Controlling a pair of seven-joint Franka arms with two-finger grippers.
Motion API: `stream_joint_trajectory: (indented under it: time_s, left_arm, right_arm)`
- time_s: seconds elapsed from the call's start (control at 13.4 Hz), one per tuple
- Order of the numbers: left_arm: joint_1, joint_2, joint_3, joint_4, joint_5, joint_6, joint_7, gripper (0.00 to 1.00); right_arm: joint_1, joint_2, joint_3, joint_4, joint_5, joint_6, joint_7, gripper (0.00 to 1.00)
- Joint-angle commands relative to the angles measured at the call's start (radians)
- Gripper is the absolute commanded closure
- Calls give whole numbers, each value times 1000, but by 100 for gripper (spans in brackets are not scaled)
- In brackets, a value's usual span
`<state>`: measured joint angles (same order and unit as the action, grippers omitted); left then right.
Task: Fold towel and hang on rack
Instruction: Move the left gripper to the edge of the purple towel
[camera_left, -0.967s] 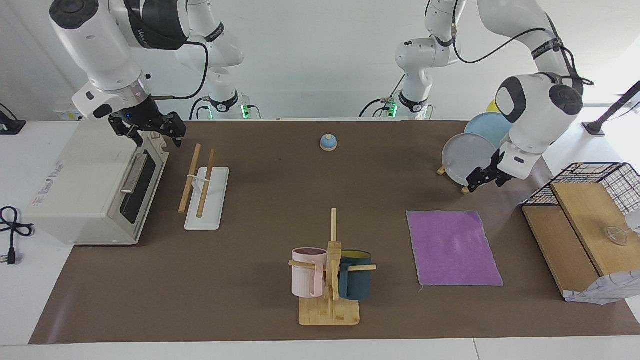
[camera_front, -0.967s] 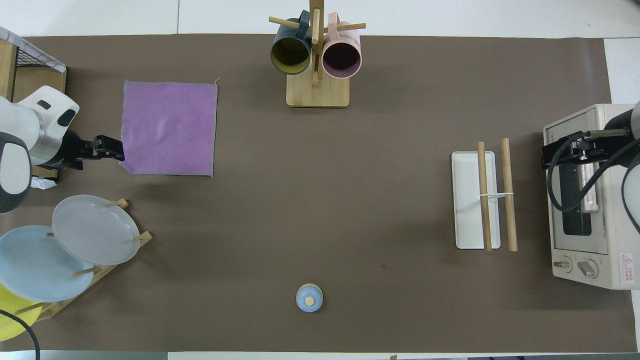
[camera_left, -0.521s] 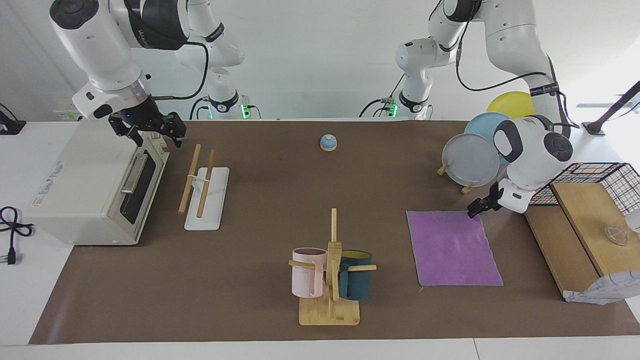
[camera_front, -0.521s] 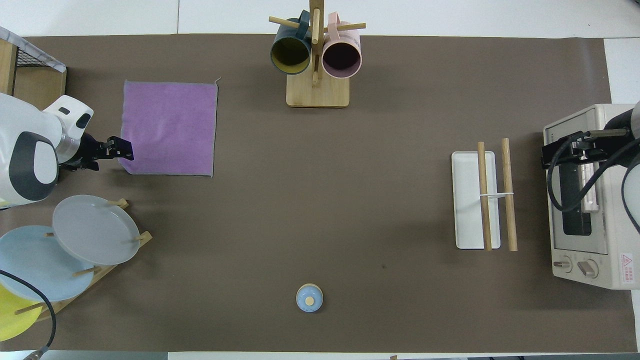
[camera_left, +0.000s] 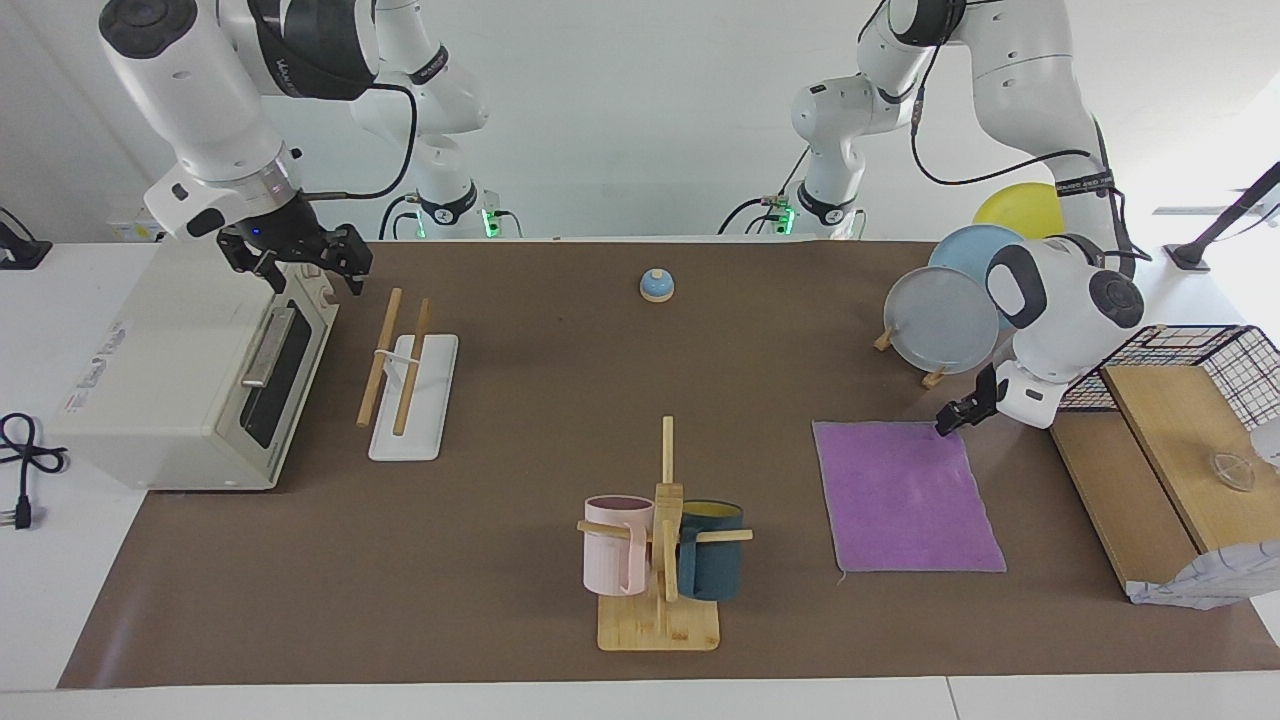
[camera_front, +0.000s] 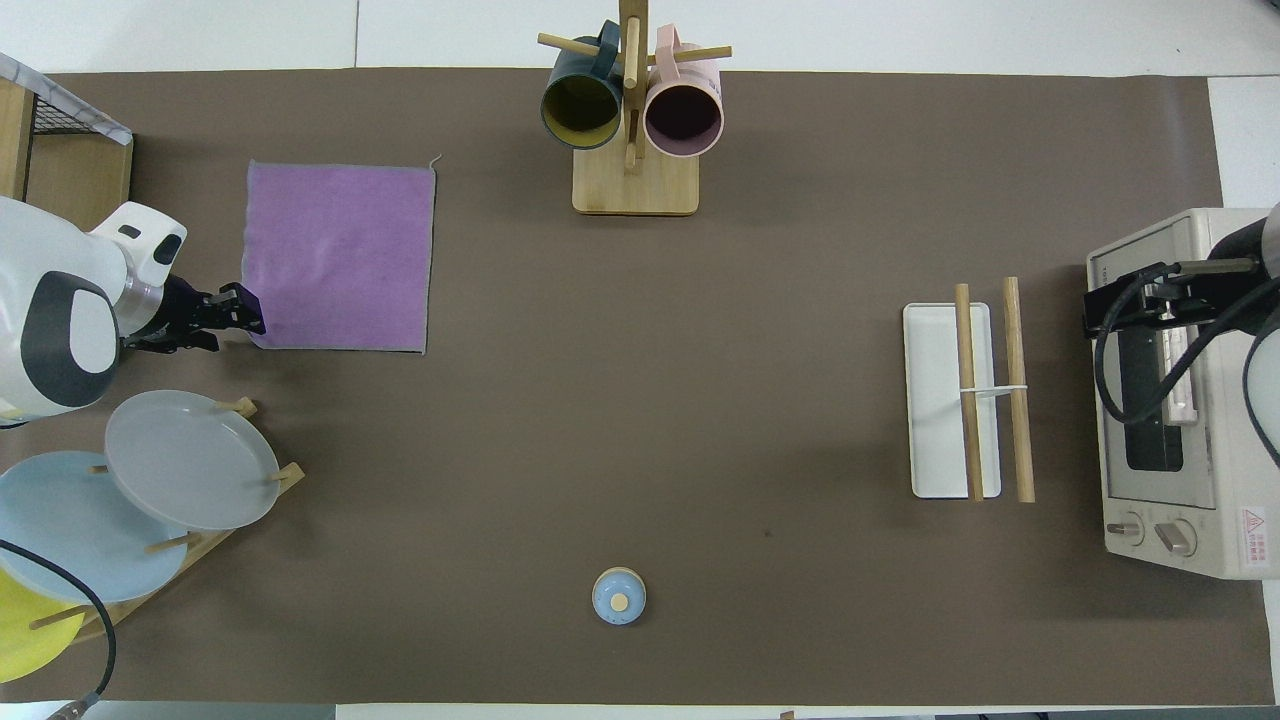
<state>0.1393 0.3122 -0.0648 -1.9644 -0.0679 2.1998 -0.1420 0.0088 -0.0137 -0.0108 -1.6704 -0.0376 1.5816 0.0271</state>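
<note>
The left tool has come down to the towel's corner; its fingers: cannot tell. The right tool waits, fingers apart. The towel lies flat, purple side up.

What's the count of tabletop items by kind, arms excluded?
Towel: 1
Rack: 1
Plates (grey, blue, yellow): 3
Plate stand: 1
Mugs (pink, teal): 2
Mug stand: 1
Toaster oven: 1
Blue knobbed lid: 1
Wire basket: 1
Total: 12
</note>
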Motion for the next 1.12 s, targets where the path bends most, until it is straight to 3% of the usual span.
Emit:
stream_joint_trajectory:
  time_s: [0.0, 0.22, 0.52, 0.82, 1.04]
  left_arm:
    - [-1, -10, -6, -22, -12, 17, -33, 44]
    - [2, -10, -6, -22, -12, 12, -31, 62]
    - [3, -10, -6, -22, -12, 12, -31, 96]
    - [-4, -8, -6, -19, -9, 14, -4, 100]
    - [-6, -16, -4, -5, -7, 9, 151, 100]
  right_arm:
    - [-6, 0, -3, 9, 25, -14, -19, 0]
    - [-6, 0, -3, 9, 25, -14, -19, 0]
    - [-6, 0, -3, 9, 25, -14, -19, 0]
    - [-6, 0, -3, 9, 25, -14, -19, 0]
    - [-6, 0, -3, 9, 25, -14, -19, 0]
